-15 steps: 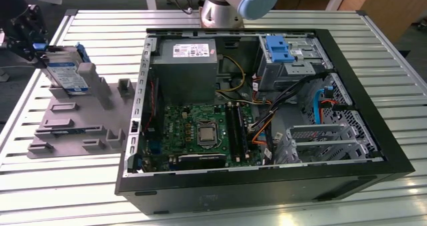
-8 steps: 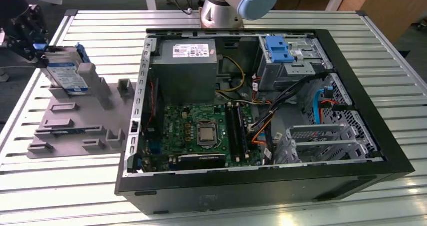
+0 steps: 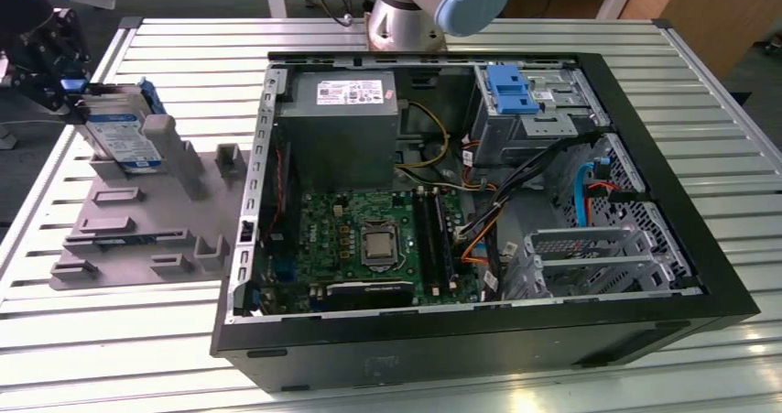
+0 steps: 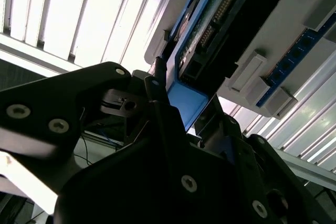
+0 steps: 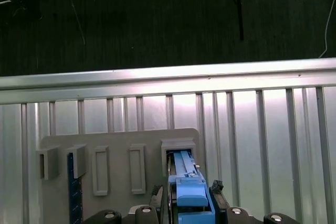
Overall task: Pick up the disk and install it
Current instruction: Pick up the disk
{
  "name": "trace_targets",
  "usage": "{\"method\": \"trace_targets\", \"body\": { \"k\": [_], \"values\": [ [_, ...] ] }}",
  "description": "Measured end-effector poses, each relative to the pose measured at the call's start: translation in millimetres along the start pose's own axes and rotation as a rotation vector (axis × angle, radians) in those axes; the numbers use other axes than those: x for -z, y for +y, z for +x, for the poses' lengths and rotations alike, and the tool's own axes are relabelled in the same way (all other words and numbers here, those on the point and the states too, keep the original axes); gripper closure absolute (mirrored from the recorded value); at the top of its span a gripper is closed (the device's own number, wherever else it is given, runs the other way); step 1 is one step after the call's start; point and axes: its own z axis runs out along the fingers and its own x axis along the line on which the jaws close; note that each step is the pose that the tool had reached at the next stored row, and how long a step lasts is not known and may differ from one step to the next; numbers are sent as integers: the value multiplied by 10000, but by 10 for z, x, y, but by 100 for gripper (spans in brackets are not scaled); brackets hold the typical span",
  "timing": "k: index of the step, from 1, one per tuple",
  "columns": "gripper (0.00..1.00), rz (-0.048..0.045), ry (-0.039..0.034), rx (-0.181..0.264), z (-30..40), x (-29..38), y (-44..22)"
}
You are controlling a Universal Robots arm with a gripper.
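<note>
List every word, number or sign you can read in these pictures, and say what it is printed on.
Nothing can be quoted.
Label on the disk: too small to read.
White sticker on the grey box: blurred, unreadable.
Green circuit board: markings too small to read.

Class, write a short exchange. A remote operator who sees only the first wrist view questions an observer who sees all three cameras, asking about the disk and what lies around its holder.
Operator: The pincer is over something blue in a grey holder. Is that the disk?
Observer: Yes. The exterior view shows its silver face with a white-and-blue label.
Operator: What lies beside the holder?
Observer: An open computer case lies on the slatted table, to the exterior view's right of the holder.
</note>
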Motion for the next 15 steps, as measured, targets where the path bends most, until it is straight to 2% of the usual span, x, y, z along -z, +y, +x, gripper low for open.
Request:
{"method": "trace_targets", "body": {
  "k": [6,15],
  "values": [
    [53,1,27,1,1,-1,-2],
    [53,2,26,0,1,-1,-3]
  ]
}}
